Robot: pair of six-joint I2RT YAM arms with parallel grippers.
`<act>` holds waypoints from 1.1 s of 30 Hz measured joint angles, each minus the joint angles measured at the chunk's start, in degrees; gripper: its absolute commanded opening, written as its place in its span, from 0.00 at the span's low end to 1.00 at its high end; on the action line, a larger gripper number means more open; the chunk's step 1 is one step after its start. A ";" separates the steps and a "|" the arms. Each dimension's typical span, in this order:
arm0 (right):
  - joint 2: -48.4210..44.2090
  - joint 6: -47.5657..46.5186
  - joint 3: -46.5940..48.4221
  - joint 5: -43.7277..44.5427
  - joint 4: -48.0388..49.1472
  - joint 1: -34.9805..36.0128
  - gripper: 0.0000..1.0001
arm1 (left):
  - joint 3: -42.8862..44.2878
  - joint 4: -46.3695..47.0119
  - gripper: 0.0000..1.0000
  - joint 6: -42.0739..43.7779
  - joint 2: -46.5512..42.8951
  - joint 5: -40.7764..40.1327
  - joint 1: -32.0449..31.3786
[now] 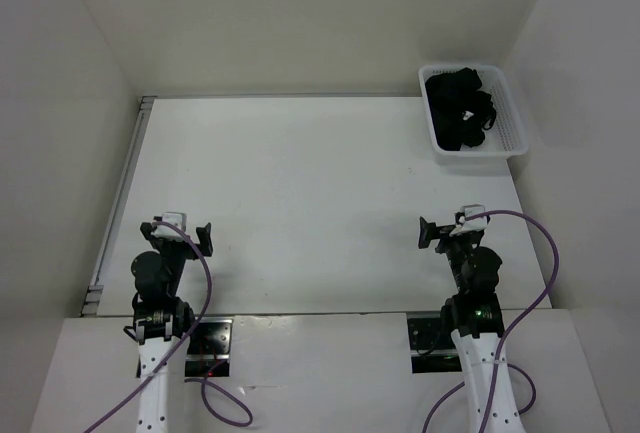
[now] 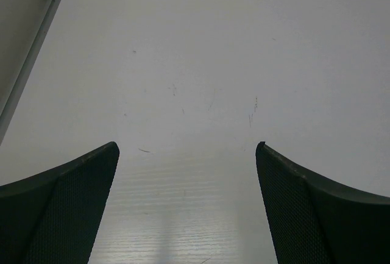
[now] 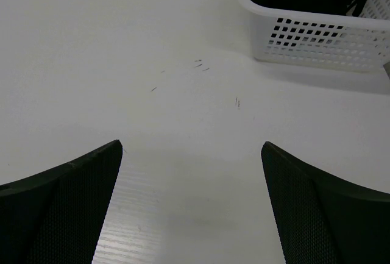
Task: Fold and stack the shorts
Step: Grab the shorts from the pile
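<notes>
Both arms sit low at the near edge of the worktop, left gripper (image 1: 180, 233) and right gripper (image 1: 452, 233) each with jaws spread wide and nothing between them; the wrist views confirm it, just bare white table (image 1: 300, 183) showing between the dark fingers. Over in the far right corner stands the basket (image 1: 478, 156), and the shorts (image 1: 458, 108) are bundled inside it, a black crumpled heap below the rim, well apart from either gripper. How the fabric is tangled in there, or whether it is one pair or more, cannot be told from here. So by my reading the task is at its very start: no fold made, nothing laid out, and the step in hand is the fetch. The right arm looks the natural one to go, since the basket lies on its side and already shows at the top of its wrist view. The next move calls for a long reach toward that far right corner, a descent over the rim with jaws open, a pinch on a raised ridge of cloth, then a lift high enough to clear the wall before carrying the shorts to the middle of the worktop for spreading. The light basket may drag along if fabric snags.
</notes>
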 measured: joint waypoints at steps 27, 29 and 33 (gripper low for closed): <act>40.04 -44.24 39.95 -24.52 13.55 2.91 0.99 | 20.09 7.48 1.00 0.02 19.63 16.11 -0.66; 56.65 -34.47 59.54 -15.54 11.50 5.09 0.99 | 31.15 5.53 1.00 0.07 34.07 17.88 -1.68; 81.20 -19.02 84.50 -0.50 5.86 6.16 0.99 | 49.79 1.75 1.00 -0.07 57.99 18.01 -6.16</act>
